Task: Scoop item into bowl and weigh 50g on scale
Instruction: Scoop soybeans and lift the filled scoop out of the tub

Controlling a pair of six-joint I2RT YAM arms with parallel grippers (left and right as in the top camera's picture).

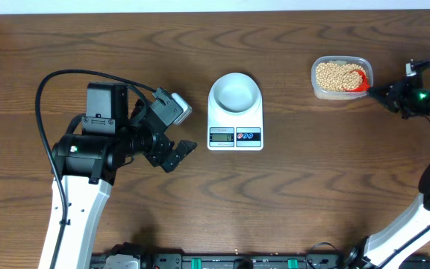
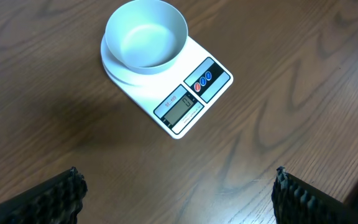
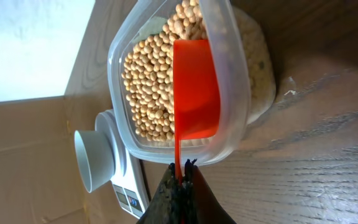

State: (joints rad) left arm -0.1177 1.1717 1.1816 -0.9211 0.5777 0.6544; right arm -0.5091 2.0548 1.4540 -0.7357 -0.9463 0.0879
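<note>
The pale bowl [image 1: 234, 93] sits empty on the white scale [image 1: 234, 135] at the table's middle; both show in the left wrist view, bowl [image 2: 145, 35] and scale [image 2: 185, 93]. Tan beans [image 1: 334, 75] fill a clear container [image 1: 341, 94] at the right. My right gripper [image 1: 383, 93] is shut on the handle of an orange scoop [image 3: 194, 93], whose cup lies in the container over the beans [image 3: 151, 81]. The bowl [image 3: 92, 158] and scale [image 3: 126, 193] lie beyond. My left gripper [image 1: 179, 153] is open and empty, left of the scale, over bare wood [image 2: 176, 196].
The container [image 3: 229, 74] stands near the table's far edge. A black cable [image 1: 47, 90] loops behind the left arm. Bare wooden table lies between the scale and the container.
</note>
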